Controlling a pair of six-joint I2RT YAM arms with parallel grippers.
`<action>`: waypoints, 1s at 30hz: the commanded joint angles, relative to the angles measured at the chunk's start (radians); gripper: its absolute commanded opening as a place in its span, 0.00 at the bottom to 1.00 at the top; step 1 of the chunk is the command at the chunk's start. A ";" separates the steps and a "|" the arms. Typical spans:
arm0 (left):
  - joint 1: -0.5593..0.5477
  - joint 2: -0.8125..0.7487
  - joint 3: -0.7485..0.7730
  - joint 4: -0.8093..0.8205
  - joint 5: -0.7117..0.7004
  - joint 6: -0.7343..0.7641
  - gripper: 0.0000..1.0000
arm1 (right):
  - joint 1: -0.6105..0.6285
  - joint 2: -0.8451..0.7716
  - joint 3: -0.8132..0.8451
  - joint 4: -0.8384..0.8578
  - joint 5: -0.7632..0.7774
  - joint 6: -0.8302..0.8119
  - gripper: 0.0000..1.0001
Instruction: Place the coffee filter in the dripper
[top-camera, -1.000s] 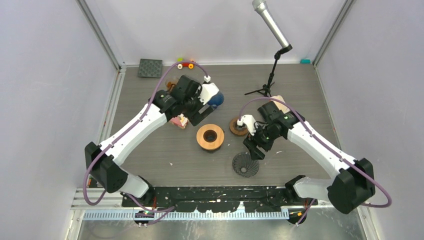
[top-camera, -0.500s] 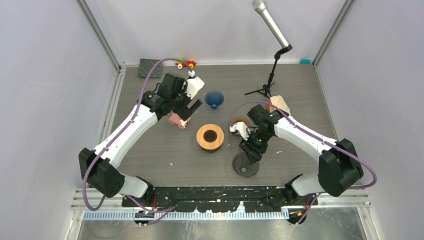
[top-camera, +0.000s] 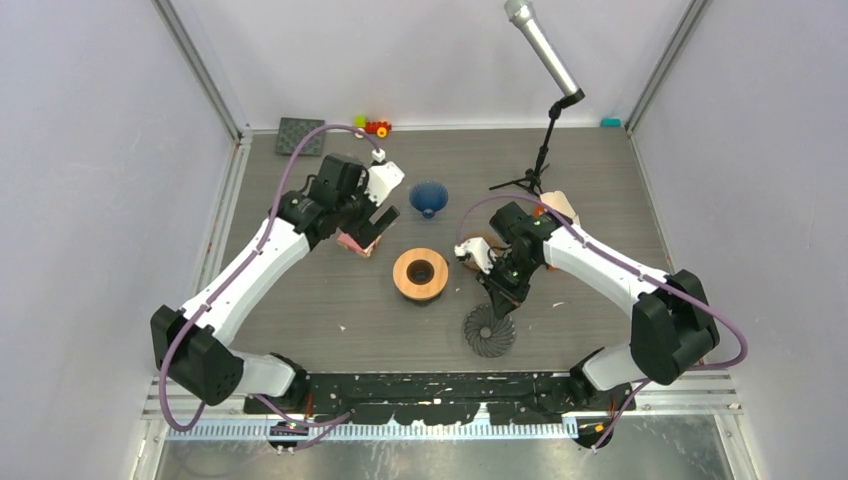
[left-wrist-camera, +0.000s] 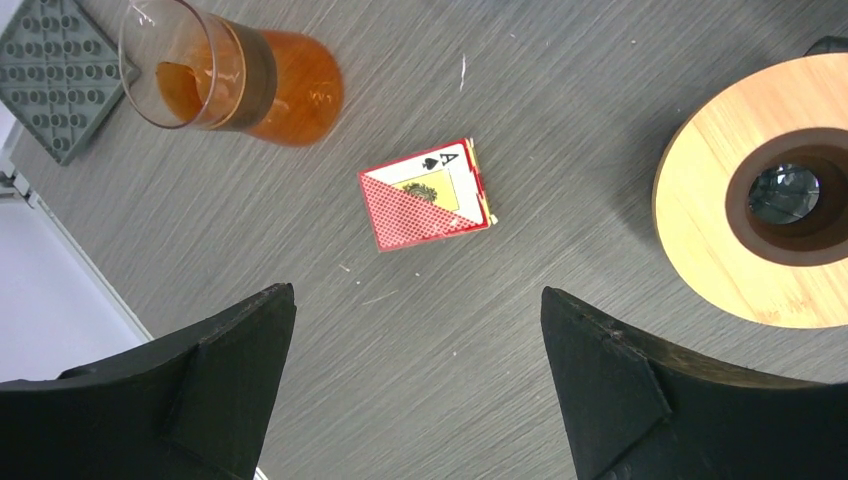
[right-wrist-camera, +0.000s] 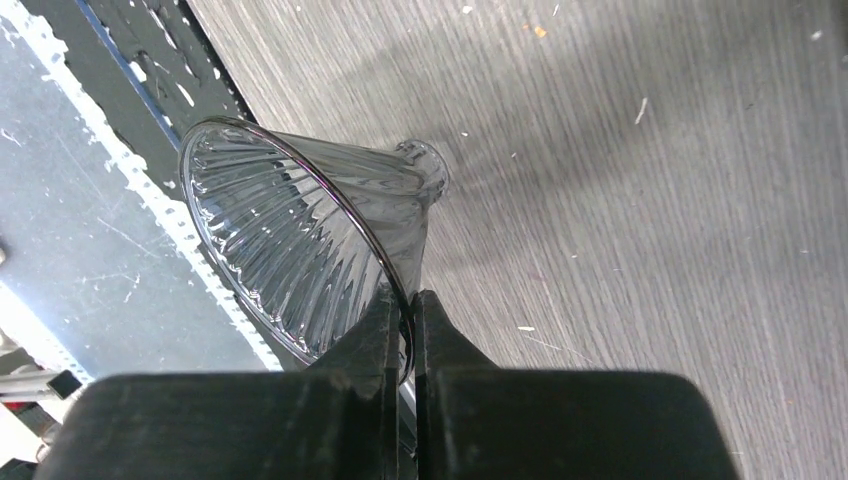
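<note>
A ribbed, smoky clear cone, the coffee filter, stands on its narrow end near the table's front edge. My right gripper is shut on its rim; the right wrist view shows both fingers pinching the thin edge of the cone. The round wooden dripper with a dark centre hole stands left of it, apart from the cone. My left gripper hangs open behind and to the left of the dripper. Nothing is between the left gripper's wide-spread fingers.
A blue cone stands behind the dripper. A pack of playing cards lies under the left gripper, near an orange-tinted glass carafe and a grey studded plate. A brown disc and a microphone stand are at the right.
My right gripper came down to the ribbed cone and shut on its rim. The left gripper drew back left from the blue cone, which now stands uncovered.
</note>
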 joint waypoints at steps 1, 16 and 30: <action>0.007 -0.057 -0.008 0.027 0.020 0.020 0.95 | 0.003 -0.027 0.107 -0.030 -0.013 0.037 0.00; 0.292 -0.021 0.186 -0.064 0.368 -0.197 0.92 | 0.004 0.149 0.660 -0.137 -0.110 0.322 0.01; 0.291 -0.063 0.103 -0.003 0.441 -0.248 0.92 | 0.017 0.296 0.719 0.010 -0.167 0.505 0.01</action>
